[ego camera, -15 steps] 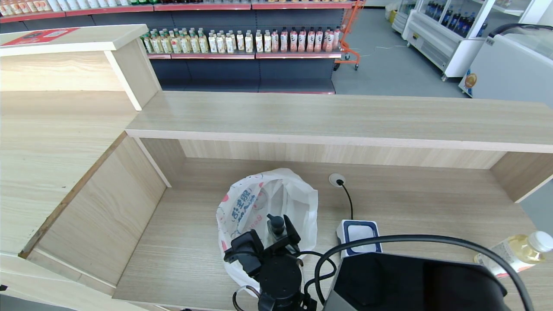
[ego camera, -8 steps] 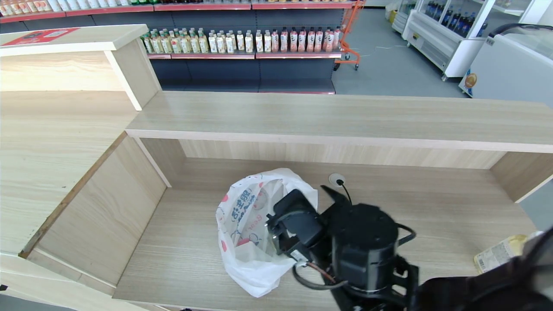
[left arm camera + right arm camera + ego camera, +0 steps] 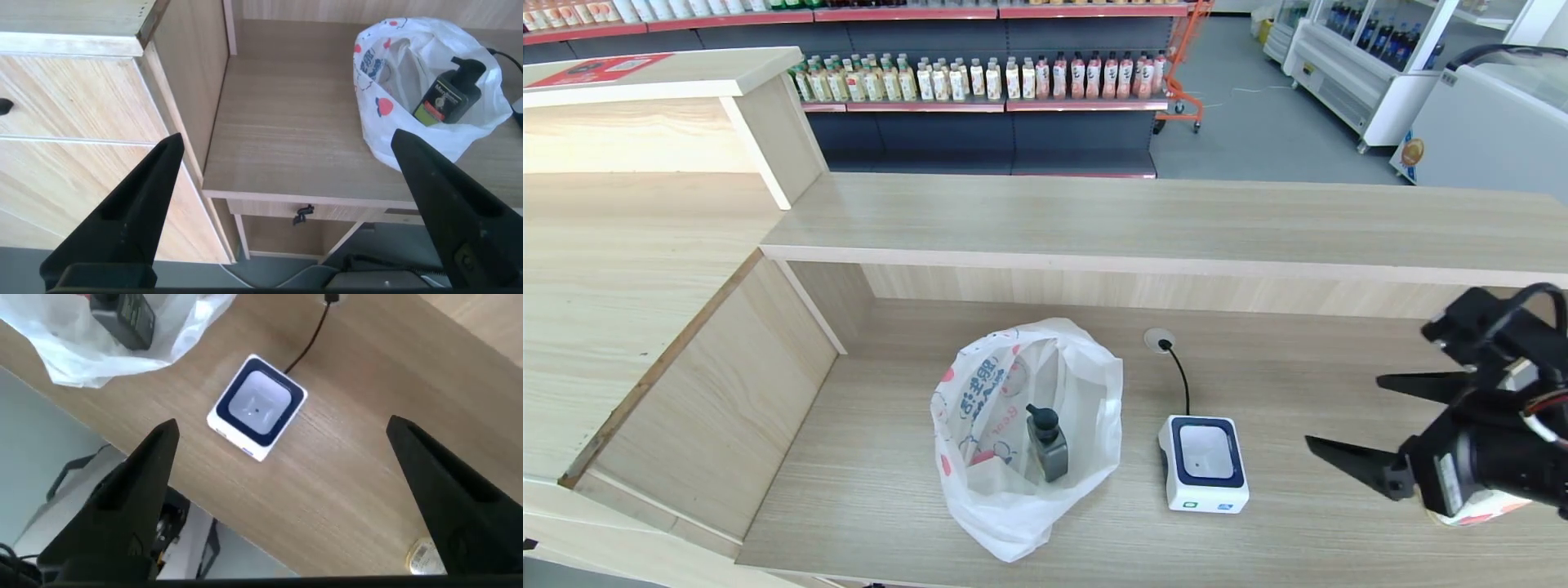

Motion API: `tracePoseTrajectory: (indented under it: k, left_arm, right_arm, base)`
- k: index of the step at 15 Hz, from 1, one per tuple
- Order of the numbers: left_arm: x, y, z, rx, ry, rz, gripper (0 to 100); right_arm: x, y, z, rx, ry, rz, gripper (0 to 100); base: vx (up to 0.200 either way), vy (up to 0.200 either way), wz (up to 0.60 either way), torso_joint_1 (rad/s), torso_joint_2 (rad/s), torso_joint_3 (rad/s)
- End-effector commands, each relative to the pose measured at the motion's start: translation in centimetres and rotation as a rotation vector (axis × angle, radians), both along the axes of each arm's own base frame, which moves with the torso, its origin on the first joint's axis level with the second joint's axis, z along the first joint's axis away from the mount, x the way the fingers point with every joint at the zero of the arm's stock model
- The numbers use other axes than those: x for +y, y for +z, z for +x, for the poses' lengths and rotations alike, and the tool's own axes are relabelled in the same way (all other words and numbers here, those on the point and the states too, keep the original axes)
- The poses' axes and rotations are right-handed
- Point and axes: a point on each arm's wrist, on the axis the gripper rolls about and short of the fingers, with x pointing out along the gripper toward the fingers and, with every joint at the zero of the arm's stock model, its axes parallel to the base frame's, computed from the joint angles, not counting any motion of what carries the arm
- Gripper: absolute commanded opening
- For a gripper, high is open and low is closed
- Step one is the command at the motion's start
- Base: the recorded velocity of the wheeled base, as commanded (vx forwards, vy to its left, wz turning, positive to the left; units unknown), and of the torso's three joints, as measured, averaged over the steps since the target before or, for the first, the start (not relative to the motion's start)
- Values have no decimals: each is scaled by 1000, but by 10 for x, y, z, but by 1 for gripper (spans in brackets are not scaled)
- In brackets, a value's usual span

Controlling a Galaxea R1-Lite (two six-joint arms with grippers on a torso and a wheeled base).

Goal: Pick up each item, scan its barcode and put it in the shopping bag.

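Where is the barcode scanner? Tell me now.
In the head view, the barcode scanner sits on the desk just right of the shopping bag, with the open right gripper hovering farther right.

The head camera looks forward and down from high over the near edge of the worktop (image 3: 1298, 384). Its view is wide enough to take in the shopping bag (image 3: 1021, 425), the scanner (image 3: 1205, 462), the raised ledge (image 3: 1160, 220) behind them and the shop shelves (image 3: 980, 82) far off. The left wrist camera sits back off the worktop's left front corner, a little above its level. It looks across and down between its own jaws, with the bag (image 3: 425, 82) well away from it. The right wrist camera hangs over the worktop's front edge, facing steeply down, fairly near the scanner (image 3: 257, 406). All three views share the dark bottle (image 3: 1048, 445) in the bag, and the head and right wrist views share the scanner.
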Motion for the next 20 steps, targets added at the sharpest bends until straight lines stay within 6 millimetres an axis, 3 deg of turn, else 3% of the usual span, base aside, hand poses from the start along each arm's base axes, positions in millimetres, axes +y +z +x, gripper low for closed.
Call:
tracePoseTrajectory:
  k: [1, 5, 9, 14, 20]
  left_arm:
    - [0, 0, 0, -1, 1, 0, 100]
    - [0, 0, 0, -1, 1, 0, 100]
    - [0, 0, 0, -1, 0, 0, 100]
    - [0, 0, 0, 0, 1, -19, 100]
    - [0, 0, 0, 0, 3, -17, 100]
  right_arm:
    - [-44, -4, -36, 2, -93, 136, 100]
    - [-56, -10, -38, 30, -189, 186, 100]
    - [-59, -34, -47, 61, -230, 194, 100]
    - [-65, -34, -43, 63, -283, 197, 100]
    - [-68, -36, -39, 83, -300, 191, 100]
  base:
    - [0, 0, 0, 0, 0, 0]
    - [0, 0, 0, 0, 0, 0]
    - [0, 0, 0, 0, 0, 0]
    - [0, 0, 0, 0, 0, 0]
    - [-200, -200, 0, 4, 2, 3]
